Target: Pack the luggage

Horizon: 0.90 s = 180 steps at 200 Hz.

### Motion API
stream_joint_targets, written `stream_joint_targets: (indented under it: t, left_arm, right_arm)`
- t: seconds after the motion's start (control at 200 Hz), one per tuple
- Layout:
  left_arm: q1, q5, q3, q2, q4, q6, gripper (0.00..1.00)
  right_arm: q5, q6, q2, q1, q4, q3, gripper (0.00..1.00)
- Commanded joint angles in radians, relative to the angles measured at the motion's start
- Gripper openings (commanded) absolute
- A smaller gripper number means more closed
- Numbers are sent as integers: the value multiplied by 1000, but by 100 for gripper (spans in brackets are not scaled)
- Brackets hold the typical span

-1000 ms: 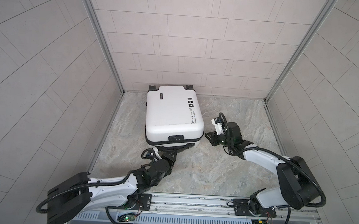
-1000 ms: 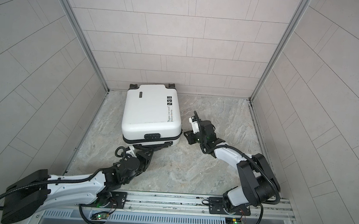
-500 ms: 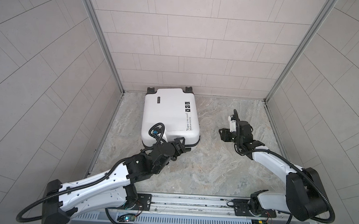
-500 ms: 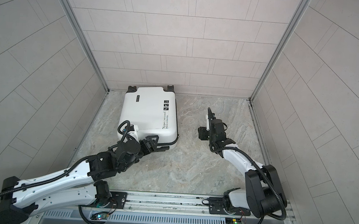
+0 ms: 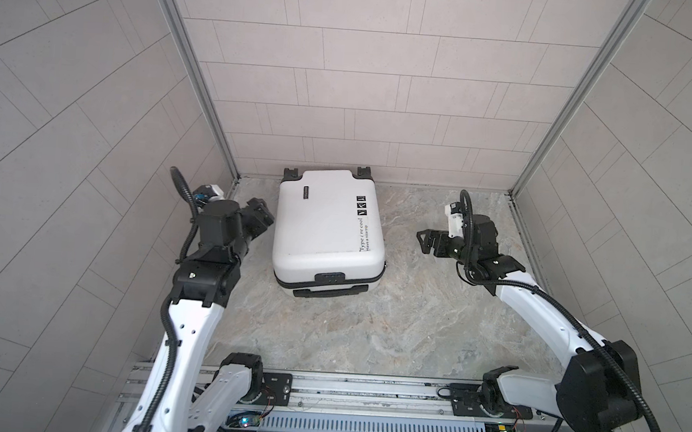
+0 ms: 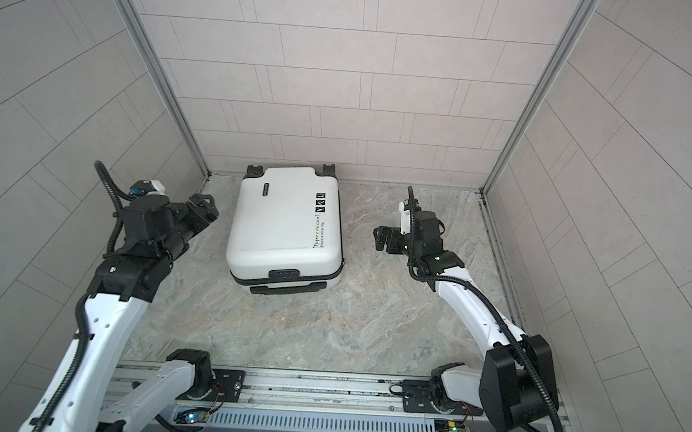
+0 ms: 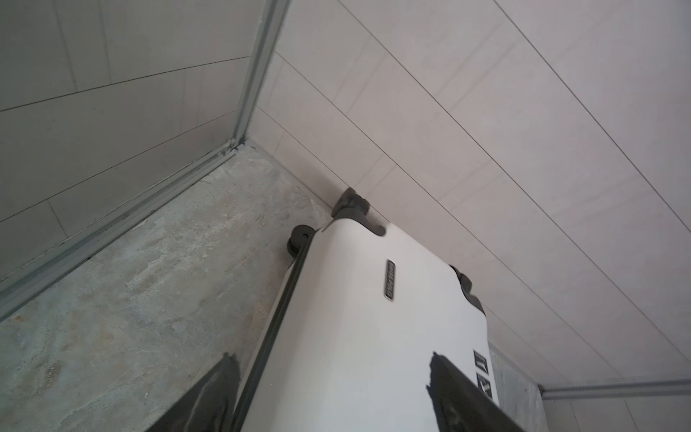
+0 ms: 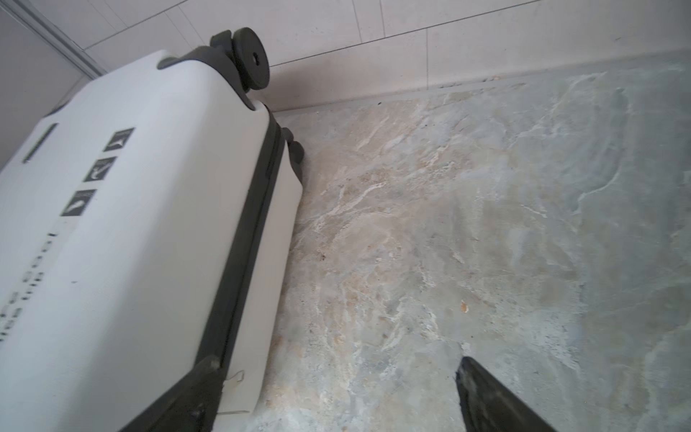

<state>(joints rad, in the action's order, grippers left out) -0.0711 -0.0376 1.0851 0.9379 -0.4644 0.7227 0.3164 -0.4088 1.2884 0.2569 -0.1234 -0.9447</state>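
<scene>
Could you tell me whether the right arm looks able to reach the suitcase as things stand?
Probably yes: the open right gripper faces the white suitcase, with only bare floor between them.

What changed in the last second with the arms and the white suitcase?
The left gripper left the front edge of the suitcase and swung off to its left side, opening. The right gripper backed away to the right and opened too. Neither holds anything now. The suitcase stayed closed and flat, wheels toward the back wall.
</scene>
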Motion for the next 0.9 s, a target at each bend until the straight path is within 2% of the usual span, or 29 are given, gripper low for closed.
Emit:
stream_joint_targets:
  t: [0.0,0.09,0.27,0.35,0.545,0.896]
  left_arm:
    - [-156,-351,-83,82,153,132,100]
    - [-218,-478,-178,173,391,275,100]
    - [-185,-629,-238,327,628,362,100]
    - [-152,-631,-274,335,721,395,100]
    - [-35,-624,-306,369,812,421,100]
    - [209,-521,-270,506,954,479,100]
  right_arm:
    - [141,-64,56,-2,-32,-61,99]
    - [180,-96,87,8,-7,-78,99]
    - [183,-122,115,21,15,-92,99]
    - [202,-135,128,21,32,-94,99]
    - [218,-157,146,19,53,-100,99]
    - [176,-114,125,-28,-68,-164,99]
